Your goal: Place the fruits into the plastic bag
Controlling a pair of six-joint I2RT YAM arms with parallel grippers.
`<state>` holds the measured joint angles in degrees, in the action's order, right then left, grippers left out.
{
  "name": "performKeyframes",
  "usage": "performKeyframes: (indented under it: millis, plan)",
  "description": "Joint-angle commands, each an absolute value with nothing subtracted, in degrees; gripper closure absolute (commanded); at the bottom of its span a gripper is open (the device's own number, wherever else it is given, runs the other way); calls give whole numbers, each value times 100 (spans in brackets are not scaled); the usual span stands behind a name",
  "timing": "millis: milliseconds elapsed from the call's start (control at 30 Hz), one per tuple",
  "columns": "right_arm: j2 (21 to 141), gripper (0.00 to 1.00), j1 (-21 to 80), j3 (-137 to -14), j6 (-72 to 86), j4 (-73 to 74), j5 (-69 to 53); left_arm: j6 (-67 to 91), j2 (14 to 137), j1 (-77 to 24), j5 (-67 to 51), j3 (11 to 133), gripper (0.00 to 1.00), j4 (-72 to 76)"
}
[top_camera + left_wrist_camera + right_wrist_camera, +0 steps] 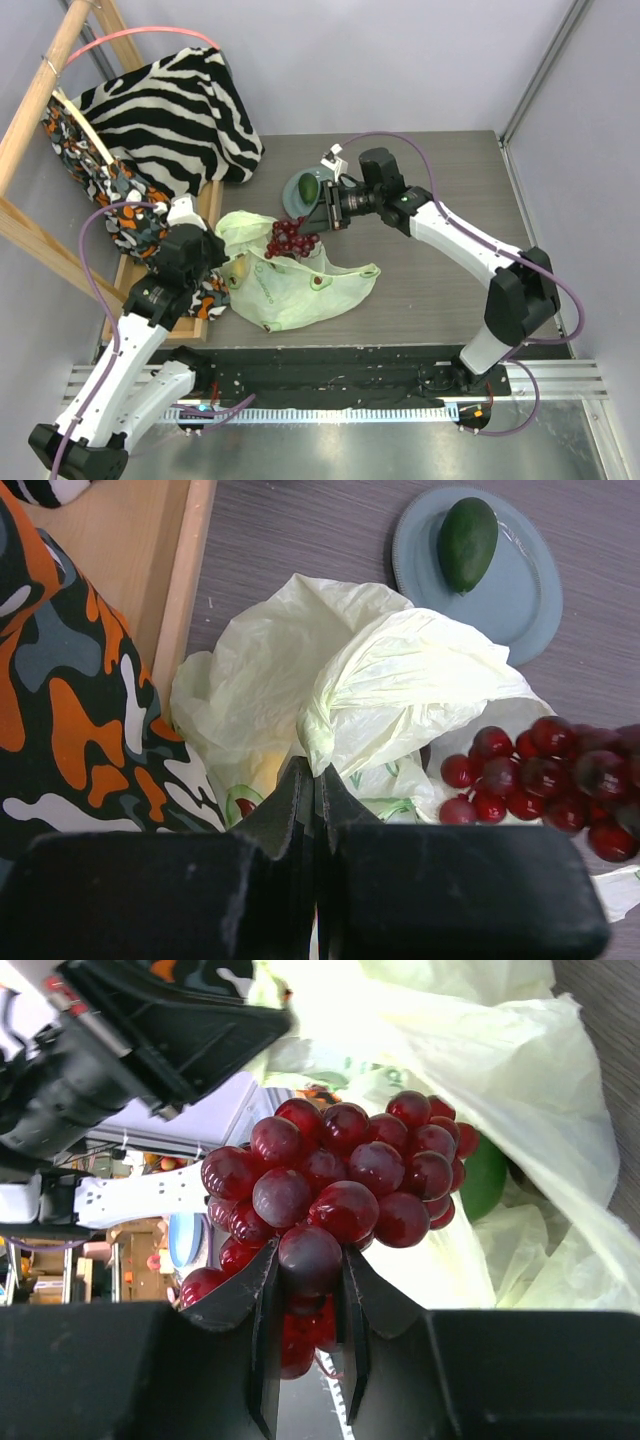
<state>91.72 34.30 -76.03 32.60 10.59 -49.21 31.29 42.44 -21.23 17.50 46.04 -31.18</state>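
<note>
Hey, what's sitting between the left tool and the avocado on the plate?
The plastic bag: its bunched pale-green folds, pinched by the shut left tool, fill the stretch up to the plate holding the avocado. The left wrist view shows this.

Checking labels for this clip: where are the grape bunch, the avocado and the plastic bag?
grape bunch [340,1190], right wrist view, middle of the dark red cluster.
avocado [467,542], left wrist view, centre of its green skin.
plastic bag [290,290], top external view, flat pale-green middle of the bag.
</note>
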Motion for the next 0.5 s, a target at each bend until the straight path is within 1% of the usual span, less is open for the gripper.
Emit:
performKeyframes:
  millis: [0, 200, 333, 467]
  plan:
    - [9281, 99, 3375, -7980, 3269, 484, -5045, 3261, 4140, -2092, 1916, 4711, 100, -3076]
    - [9378, 99, 3164, -7963, 3200, 422, -4782, 3278, 4070, -2092, 2004, 4702, 100, -3111]
    - [9422, 99, 3147, -7814, 3015, 466, -4299, 3305, 4008, -2083, 2021, 4685, 100, -3138]
    - [9632, 99, 3199, -7901, 2892, 685, -4307, 3305, 3955, -2083, 2074, 4667, 100, -3199]
